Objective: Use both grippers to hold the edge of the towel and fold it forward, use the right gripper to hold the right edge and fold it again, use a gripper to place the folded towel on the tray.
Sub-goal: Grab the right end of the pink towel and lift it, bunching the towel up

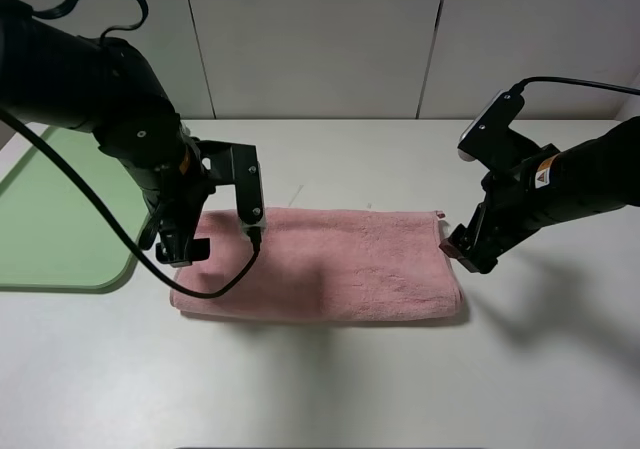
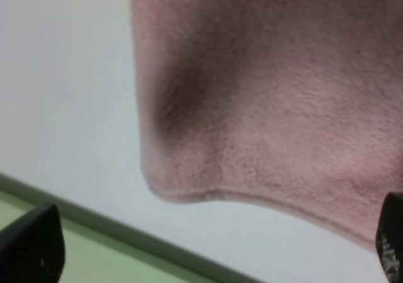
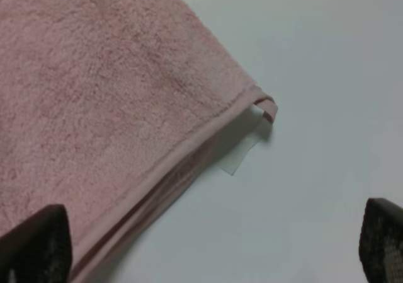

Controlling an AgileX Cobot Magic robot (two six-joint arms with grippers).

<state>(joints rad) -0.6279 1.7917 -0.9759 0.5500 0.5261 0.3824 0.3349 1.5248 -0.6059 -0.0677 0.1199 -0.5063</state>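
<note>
Tray point(image 1: 50, 219) outboard of left gripper point(image 1: 218, 234), towel not on it. Towel point(image 1: 340, 269) folded once, strip spanning between both grippers. Left gripper wide open above left end, empty. Right gripper point(image 1: 465, 249) wide open, empty, just beside right edge point(image 3: 189, 147). Judged step: second fold. Next: right gripper closes on both hem layers.

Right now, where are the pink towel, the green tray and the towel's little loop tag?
towel point(image 1: 330, 269), high camera view, middle of its folded top.
tray point(image 1: 50, 219), high camera view, its bare green floor.
loop tag point(image 3: 267, 108), right wrist view, the loop's bend.
</note>
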